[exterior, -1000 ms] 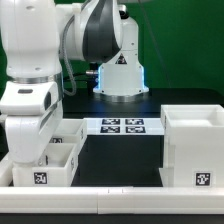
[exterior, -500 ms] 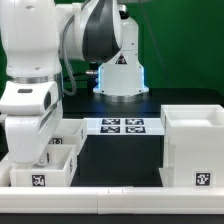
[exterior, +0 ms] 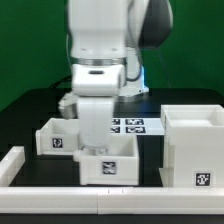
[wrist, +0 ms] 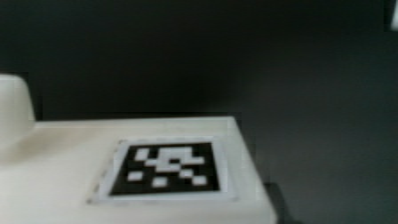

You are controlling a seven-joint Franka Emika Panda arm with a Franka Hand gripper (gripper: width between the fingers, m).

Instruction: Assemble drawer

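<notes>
A small open-topped white tray point(exterior: 108, 166) with a tag on its front sits low in the middle of the exterior view. My gripper point(exterior: 100, 147) reaches down onto its back wall and is shut on it; the fingertips are hidden behind the hand and the wall. A second small tray point(exterior: 55, 137) stands behind it toward the exterior view's left. The tall boxy white housing point(exterior: 195, 150) stands at the exterior view's right. The wrist view is blurred and shows a white tagged surface point(wrist: 169, 168) very close, with no fingers in sight.
The marker board point(exterior: 132, 126) lies behind the held tray, partly hidden by the arm. A long low white rail point(exterior: 100, 201) runs along the front and another point(exterior: 12, 162) along the exterior view's left. The arm's base stands at the back.
The arm has swung from the exterior view's left to the middle. The front tray has moved with it from the left corner toward the housing. The back tray stays in place.
</notes>
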